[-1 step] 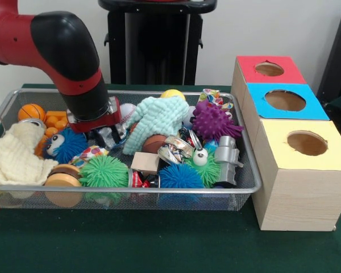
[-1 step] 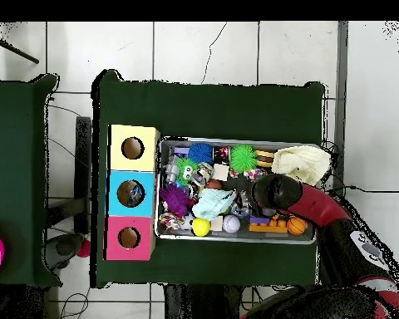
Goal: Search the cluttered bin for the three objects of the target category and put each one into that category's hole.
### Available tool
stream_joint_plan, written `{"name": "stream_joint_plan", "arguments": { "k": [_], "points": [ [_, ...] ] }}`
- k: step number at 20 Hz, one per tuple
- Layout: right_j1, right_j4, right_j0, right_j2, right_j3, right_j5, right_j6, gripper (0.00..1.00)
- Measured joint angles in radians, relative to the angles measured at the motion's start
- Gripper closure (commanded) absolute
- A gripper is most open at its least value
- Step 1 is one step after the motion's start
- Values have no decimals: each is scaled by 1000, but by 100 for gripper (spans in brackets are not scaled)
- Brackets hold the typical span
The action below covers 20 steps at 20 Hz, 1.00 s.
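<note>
Currently search/pick step: hand (image 1: 106, 135) low inside wire bin (image 1: 5, 105), among clutter beside teal cloth (image 1: 156, 119); finger state cannot tell. Target category unknown; holes in box row (image 1: 307, 170) on bench empty except the blue one. Next: confirm grasp, lift clear of rim.

A wire mesh bin (image 1: 247, 170) sits crammed with spiky balls, cloths and small toys. Beside it stands a row of three wooden boxes, each with a round hole: red (image 1: 269, 69), blue (image 1: 285, 100), yellow (image 1: 307, 143).

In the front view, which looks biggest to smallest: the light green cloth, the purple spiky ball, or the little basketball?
1. light green cloth
2. purple spiky ball
3. little basketball, clearly smallest, though it lies farthest back in the bin.
</note>
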Motion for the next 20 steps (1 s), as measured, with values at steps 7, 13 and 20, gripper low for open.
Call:
{"name": "stream_joint_plan", "arguments": {
  "k": [7,13,20],
  "points": [
    [-9,1,6,1,0,-1,0,100],
    [-11,1,13,1,0,-1,0,100],
    [-10,1,24,1,11,2,0,100]
  ]
}}
